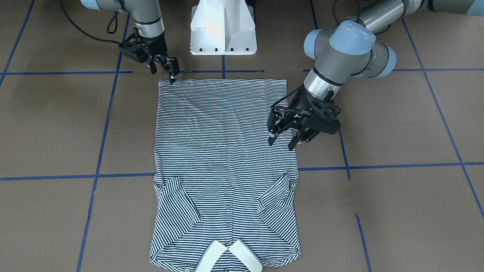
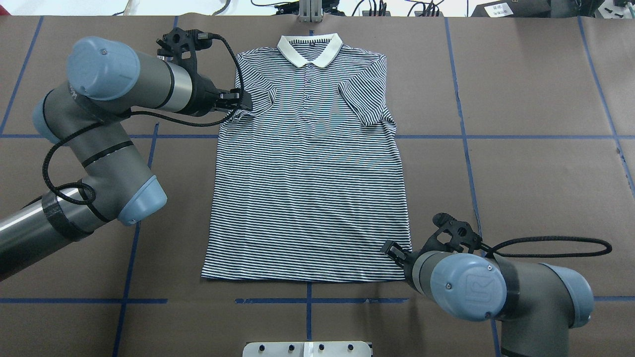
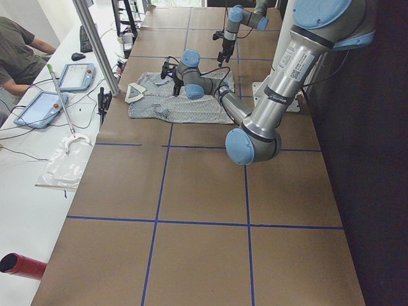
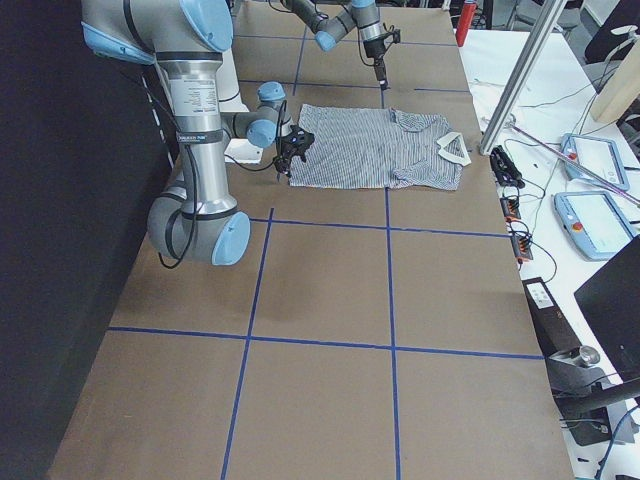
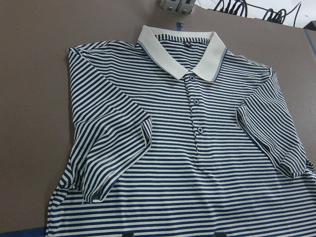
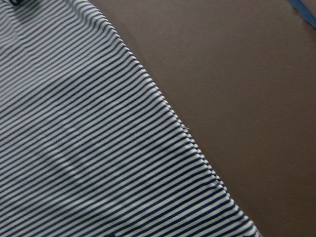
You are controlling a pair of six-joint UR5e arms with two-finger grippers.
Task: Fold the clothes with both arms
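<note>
The striped polo shirt (image 1: 223, 151) (image 2: 307, 188) lies flat and face up on the brown table, with its white collar (image 2: 310, 49) (image 5: 177, 49) on the far side from the robot. Both sleeves are folded in over the chest. My left gripper (image 1: 281, 142) (image 2: 243, 101) hovers open over the shirt's left side edge, just below the folded sleeve (image 5: 113, 153), and holds nothing. At the hem's right corner my right gripper (image 1: 166, 73) (image 2: 392, 248) looks open, both fingertips above the cloth. The right wrist view shows striped cloth and the shirt's side edge (image 6: 163, 103).
The white pedestal base (image 1: 223, 30) stands behind the hem. Blue tape lines (image 1: 227, 168) cross the brown table. A side bench holds tablets (image 3: 38, 108) (image 4: 595, 215) and cables, and a seated person (image 3: 19, 51) is there. A red cylinder (image 3: 22, 264) lies near that bench's end.
</note>
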